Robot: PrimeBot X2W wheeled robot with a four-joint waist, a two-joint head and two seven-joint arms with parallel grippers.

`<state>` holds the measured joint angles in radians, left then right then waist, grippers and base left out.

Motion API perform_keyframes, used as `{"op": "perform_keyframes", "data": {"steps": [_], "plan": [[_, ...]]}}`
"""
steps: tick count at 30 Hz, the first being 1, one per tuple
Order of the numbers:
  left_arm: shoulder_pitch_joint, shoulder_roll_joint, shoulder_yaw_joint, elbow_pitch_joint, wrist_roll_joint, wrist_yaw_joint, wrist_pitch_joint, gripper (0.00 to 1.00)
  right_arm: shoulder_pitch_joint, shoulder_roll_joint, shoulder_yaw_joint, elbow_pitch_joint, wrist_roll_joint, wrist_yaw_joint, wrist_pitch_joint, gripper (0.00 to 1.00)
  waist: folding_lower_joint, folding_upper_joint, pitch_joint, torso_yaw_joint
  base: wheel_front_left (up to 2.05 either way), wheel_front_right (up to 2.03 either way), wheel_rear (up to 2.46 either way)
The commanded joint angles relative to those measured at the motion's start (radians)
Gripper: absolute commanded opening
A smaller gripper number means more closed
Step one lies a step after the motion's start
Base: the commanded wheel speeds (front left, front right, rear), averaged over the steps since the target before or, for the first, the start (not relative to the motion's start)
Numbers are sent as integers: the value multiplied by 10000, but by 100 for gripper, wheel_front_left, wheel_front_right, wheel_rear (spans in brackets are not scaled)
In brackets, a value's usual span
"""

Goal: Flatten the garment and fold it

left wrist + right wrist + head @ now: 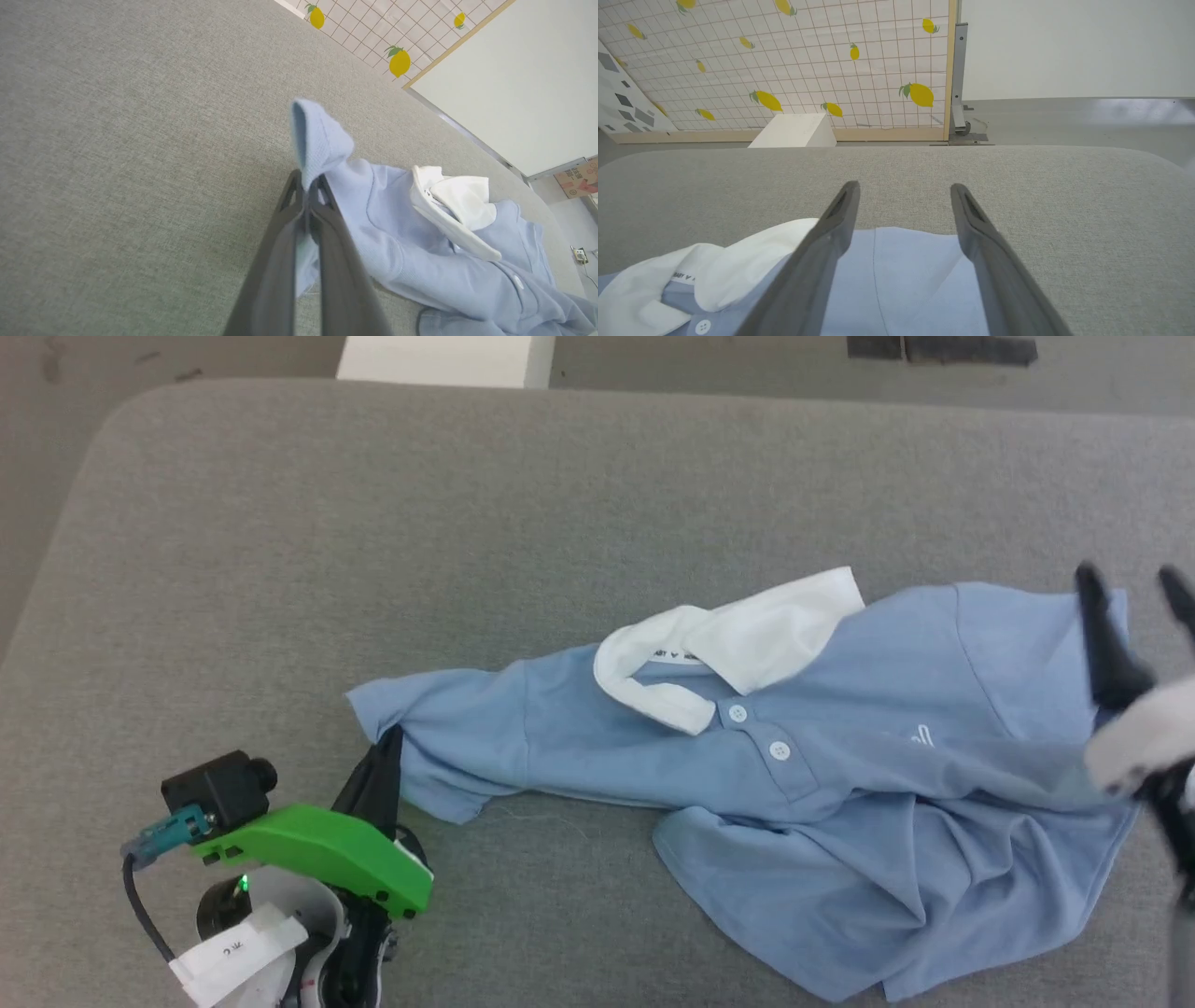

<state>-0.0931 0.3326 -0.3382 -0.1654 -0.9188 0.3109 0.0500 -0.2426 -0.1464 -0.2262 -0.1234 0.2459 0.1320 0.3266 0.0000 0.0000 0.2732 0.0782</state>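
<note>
Lowest in the head view, the left gripper (387, 747) under its green housing (317, 854) is sitting at the lower left of the frame, its jaws pinching the tip of a sleeve of the garment (794, 775). That light blue polo is lying crumpled across the middle and right of the gray tabletop (373, 523), with its white collar (738, 639) flipped open and 2 buttons showing below it. At the right edge the right gripper (1130, 581) is hovering over the shirt's shoulder, jaws spread wide.

Left wrist view: the left gripper (308, 182) is showing at bottom centre, jaws clamping the sleeve hem, while the garment (420, 266) is trailing toward the lower right.

Right wrist view: the right gripper (903, 189) is holding its jaws wide apart over the blue fabric of the garment (901, 280). The collar (738, 261) is lying at the lower left.
</note>
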Motion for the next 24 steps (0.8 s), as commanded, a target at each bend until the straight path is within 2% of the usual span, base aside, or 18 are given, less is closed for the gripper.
{"op": "perform_keyframes", "data": {"steps": [1,7,11,14,24], "plan": [[-247,52,-6,-81,87,49,-26,0,-396,-169,-65,93,34,-13,596,100,0,0,499,-190,0,0,0],[-744,-46,-199,-292,301,14,-47,0,-1529,-782,-616,820,-83,-13,3698,100,0,0,1276,-147,0,0,0],[-985,-43,-302,-409,430,2,-21,0,-1753,-978,-981,1148,-337,-13,5172,100,0,0,1650,-56,0,0,0],[-1093,-51,-376,-470,493,8,8,0,-1843,-1160,-1141,1290,-468,-13,5481,100,0,0,1821,21,0,0,0],[-1174,-78,-515,-563,552,88,101,0,-1998,-1102,-1441,2253,-670,-13,4826,100,0,0,2245,288,0,0,0]]}}
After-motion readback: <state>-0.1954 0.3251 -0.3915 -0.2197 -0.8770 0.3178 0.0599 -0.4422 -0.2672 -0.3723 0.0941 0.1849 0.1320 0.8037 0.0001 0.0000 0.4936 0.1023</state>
